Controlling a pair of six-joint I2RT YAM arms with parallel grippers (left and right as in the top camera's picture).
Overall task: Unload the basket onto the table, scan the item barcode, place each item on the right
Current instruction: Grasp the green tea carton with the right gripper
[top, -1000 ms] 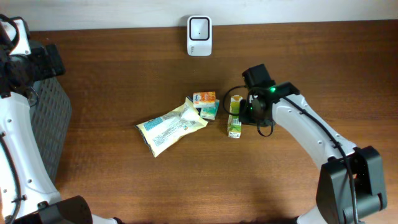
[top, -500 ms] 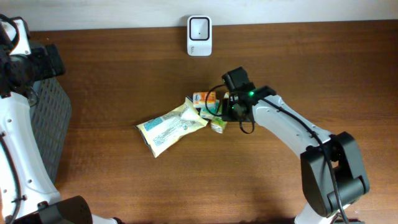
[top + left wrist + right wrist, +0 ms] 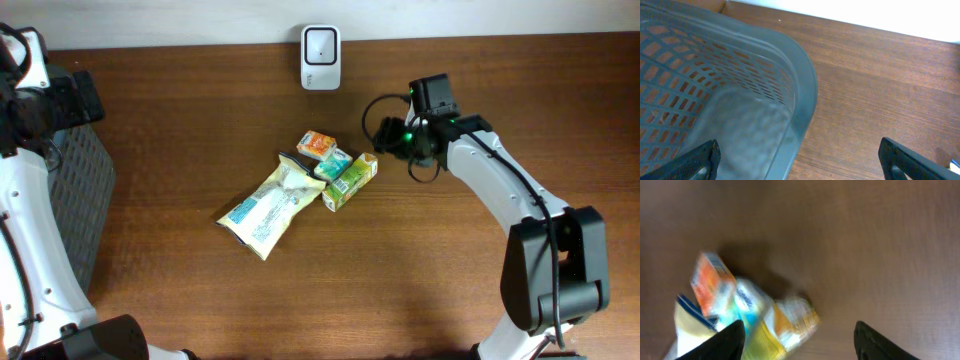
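The right hand [image 3: 800, 341] hung with its fingers spread wide and nothing between them, right of centre in the overhead frame, above the brown surface [image 3: 480, 300]. The thing it seemed meant to take, a green-and-yellow carton [image 3: 350, 182], lay flat near the middle of the frame, down and to the left of that hand, close to it but not touching. Its long axis ran from lower left to upper right, so its upper end pointed roughly at the hand, and I judged the fingers would have to come across that line to close on its narrow sides. The carton lay against a teal packet [image 3: 334, 163], with an orange box [image 3: 316, 144] just beyond and a pale bag [image 3: 268, 203] to the lower left. A white scanner [image 3: 320, 45] stood at the top edge of the frame, straight above the cluster. The left hand [image 3: 800, 162], also spread and empty, hovered over the grey basket [image 3: 715, 75] at the far left, well apart, so the right arm was plainly the nearer.
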